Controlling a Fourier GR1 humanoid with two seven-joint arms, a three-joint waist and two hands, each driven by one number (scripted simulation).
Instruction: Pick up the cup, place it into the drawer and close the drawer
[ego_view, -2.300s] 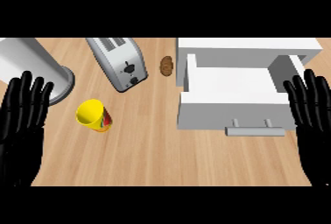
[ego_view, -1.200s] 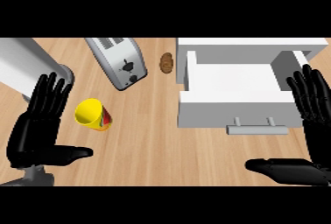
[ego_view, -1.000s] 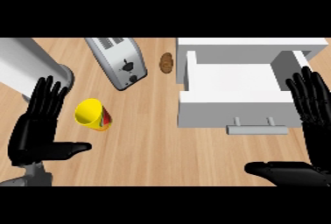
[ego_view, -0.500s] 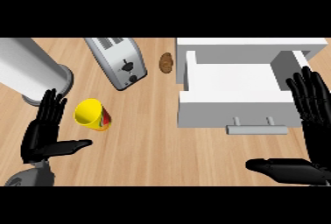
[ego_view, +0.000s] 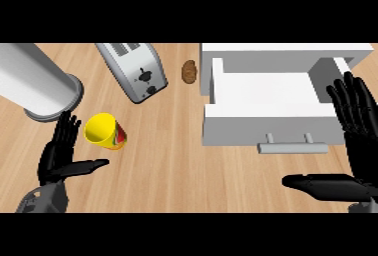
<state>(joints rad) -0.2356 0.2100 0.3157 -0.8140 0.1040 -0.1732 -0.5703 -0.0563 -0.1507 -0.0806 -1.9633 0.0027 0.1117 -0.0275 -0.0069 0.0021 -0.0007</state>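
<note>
A yellow cup (ego_view: 105, 131) with a red patch on its side stands upright on the wooden counter at the left, its mouth facing up. My left hand (ego_view: 60, 155) stands open just left of and below the cup, fingers straight up, thumb pointing right beneath it, not touching it. The white drawer (ego_view: 266, 107) is pulled open at the right, its inside bare, with a grey handle (ego_view: 293, 146) on its front. My right hand (ego_view: 358, 132) is open at the right edge beside the drawer, its thumb stretched left under the drawer's front.
A silver toaster (ego_view: 134, 70) lies at the back, left of centre. A large grey cylinder (ego_view: 33, 85) stands at the far left, close behind the cup. A small brown object (ego_view: 189, 71) sits between the toaster and the drawer.
My left hand has turned edge-on and moved right and forward, closing in on the cup. The right hand has barely moved. Cup and drawer stay put.
</note>
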